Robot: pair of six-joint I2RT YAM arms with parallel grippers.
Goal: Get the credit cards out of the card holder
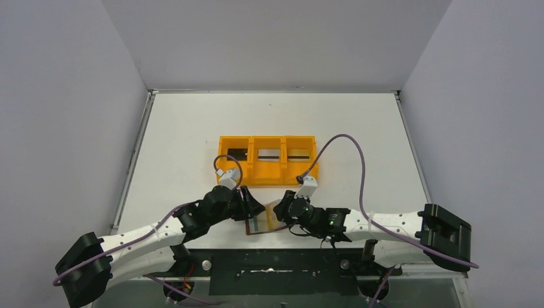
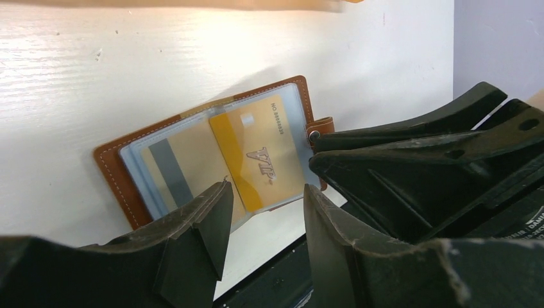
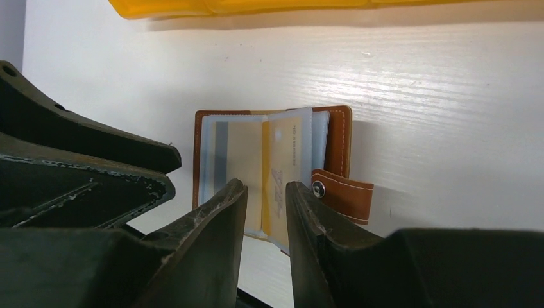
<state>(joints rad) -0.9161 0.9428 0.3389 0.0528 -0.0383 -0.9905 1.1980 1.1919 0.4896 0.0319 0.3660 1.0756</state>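
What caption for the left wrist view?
Open card holder with a gold card in its clear sleeve, left pincer open at its near edge.

Brown card holder (image 2: 186, 168) open — gold card (image 2: 256, 157) in pkt.

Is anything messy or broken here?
Nothing looks spilled or broken. The card holder lies open and a bit askew near the table's front edge, with a gold card tucked inside.

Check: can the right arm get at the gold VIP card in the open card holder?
Probably yes. The right gripper is at the near edge of the gold VIP card, jaws slightly apart. The card holder lies open; only its clear sleeve covers the card.
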